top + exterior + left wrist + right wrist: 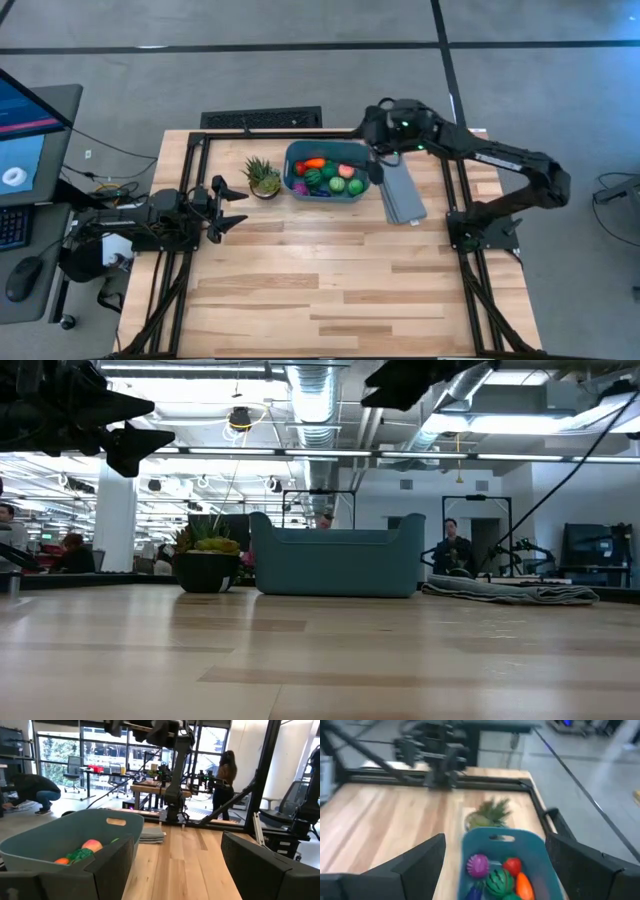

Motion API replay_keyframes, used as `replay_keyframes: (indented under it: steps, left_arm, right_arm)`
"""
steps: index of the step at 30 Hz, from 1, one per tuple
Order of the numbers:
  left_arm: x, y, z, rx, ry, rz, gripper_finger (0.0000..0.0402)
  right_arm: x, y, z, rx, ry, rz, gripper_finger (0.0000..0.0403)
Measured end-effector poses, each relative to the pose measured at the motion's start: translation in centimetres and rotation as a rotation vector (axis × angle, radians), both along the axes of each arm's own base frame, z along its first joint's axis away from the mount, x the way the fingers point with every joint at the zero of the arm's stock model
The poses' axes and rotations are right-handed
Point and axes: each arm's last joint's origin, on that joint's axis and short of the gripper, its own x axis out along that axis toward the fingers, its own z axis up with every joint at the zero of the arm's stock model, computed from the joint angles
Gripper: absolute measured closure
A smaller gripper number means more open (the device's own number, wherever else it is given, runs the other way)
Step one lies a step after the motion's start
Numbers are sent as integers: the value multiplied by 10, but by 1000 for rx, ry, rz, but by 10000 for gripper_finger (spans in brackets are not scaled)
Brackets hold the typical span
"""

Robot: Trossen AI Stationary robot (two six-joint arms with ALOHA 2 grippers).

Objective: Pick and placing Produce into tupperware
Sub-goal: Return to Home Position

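The teal-blue tupperware [328, 172] stands on the table at the far middle. Inside it lies the produce [326, 176]: a carrot [523, 885], a strawberry [512, 866], a striped watermelon [498, 881], a magenta piece [478, 865], a peach [92, 845] and green balls. My right gripper [495, 840] hangs open and empty above the tub's right end [376, 158]. My left gripper [177, 855] waits open at the table's left side [225, 208], level, pointing toward the tub.
A spiky potted plant [263, 178] stands just left of the tub. A folded grey cloth [402, 193] lies to the tub's right. Black frame rails [455, 190] run along both table sides. People stand in the room beyond the table.
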Motion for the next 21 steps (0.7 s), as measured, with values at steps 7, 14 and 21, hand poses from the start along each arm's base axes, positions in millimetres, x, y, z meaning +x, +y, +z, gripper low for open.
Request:
replay_keyframes:
  steps: [7,14,21]
  left_arm:
    - [0,0,0,-8,-3,-9,113]
    - [0,0,1,-15,-7,-9,113]
    - [0,0,1,-17,-14,2,113]
  right_arm:
    - [-38,12,-17,59,-196,-20,37]
    - [-77,32,-30,83,-324,-63,37]
    - [-106,50,-40,59,-438,-136,37]
